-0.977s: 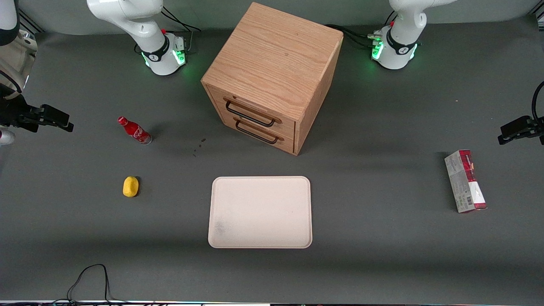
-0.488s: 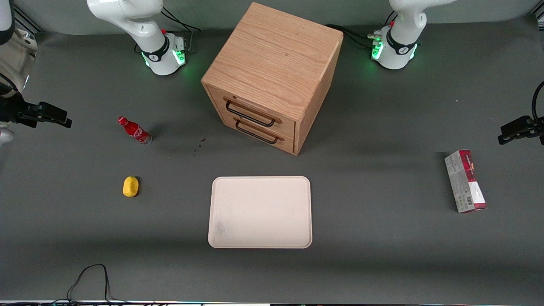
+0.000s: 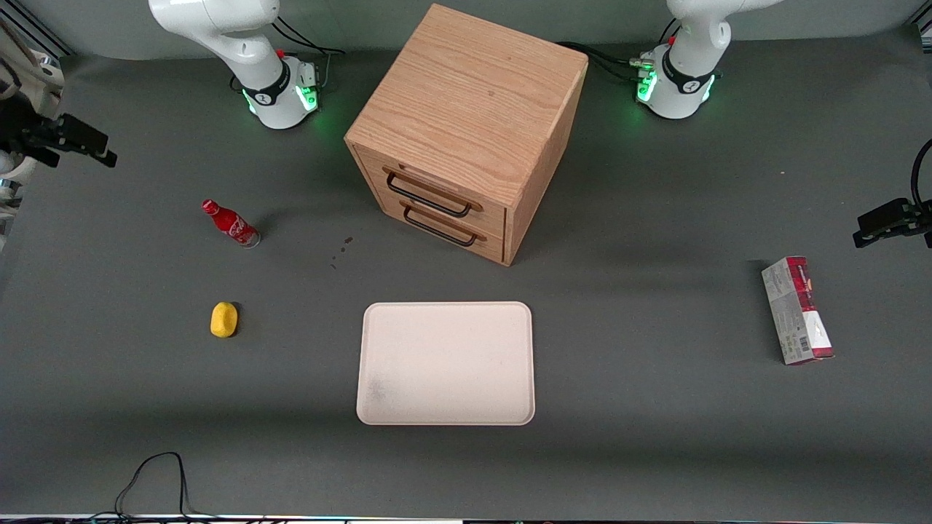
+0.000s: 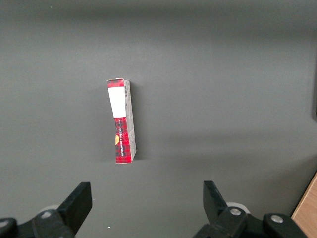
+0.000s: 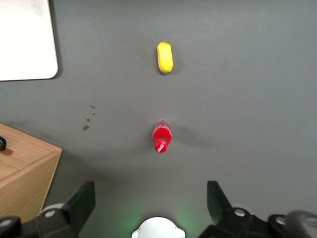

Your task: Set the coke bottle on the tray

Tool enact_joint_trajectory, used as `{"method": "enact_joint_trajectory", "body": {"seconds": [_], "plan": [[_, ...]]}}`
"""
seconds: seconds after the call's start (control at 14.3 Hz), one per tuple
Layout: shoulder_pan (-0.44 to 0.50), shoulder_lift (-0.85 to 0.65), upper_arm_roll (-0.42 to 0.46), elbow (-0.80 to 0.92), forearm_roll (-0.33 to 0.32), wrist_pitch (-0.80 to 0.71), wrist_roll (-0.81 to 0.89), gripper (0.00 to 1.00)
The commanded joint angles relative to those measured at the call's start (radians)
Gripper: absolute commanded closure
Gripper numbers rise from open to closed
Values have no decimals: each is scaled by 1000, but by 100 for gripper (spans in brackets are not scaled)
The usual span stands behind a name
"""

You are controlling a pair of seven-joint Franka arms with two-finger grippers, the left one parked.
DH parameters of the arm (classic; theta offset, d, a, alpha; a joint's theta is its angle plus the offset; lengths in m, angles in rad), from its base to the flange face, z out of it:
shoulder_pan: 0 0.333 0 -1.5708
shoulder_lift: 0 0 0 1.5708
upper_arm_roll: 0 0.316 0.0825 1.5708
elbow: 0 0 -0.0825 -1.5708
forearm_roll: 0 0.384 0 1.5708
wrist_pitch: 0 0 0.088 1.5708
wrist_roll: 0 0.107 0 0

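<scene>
The coke bottle [image 3: 230, 224], small, slim and red with white script, stands on the grey table toward the working arm's end; it also shows in the right wrist view [image 5: 162, 135]. The cream-white tray [image 3: 445, 362] lies flat, nearer the front camera than the wooden drawer cabinet [image 3: 466, 131]; one corner of it shows in the right wrist view [image 5: 25, 39]. My right gripper [image 3: 76, 145] hangs high at the table's working-arm edge, well apart from the bottle. It is open and empty, its fingers [image 5: 81, 201] spread wide.
A yellow lemon-like object [image 3: 224, 319] lies nearer the front camera than the bottle; it also shows in the right wrist view [image 5: 165, 57]. A red-and-grey carton [image 3: 797, 310] lies toward the parked arm's end. A black cable [image 3: 153, 480] lies at the table's front edge.
My right gripper has moved away from the front camera, toward the arm's base, still open. The bottle, tray and other objects have not moved.
</scene>
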Motion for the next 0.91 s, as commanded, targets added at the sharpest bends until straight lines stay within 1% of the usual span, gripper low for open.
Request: {"method": "enact_joint_trajectory", "body": {"seconds": [0.0, 0.07, 0.35, 0.42, 0.7, 0.84], "plan": [[10, -185, -3, -257, -25, 122, -12, 0], [10, -199, -3, -280, -34, 125, -12, 0], [10, -196, -3, -288, -36, 130, -13, 0], [10, -184, -3, -306, -36, 156, -12, 0], [7, -173, -3, -492, -36, 358, -12, 0], [5, -133, -4, -526, -36, 422, -7, 0]]}}
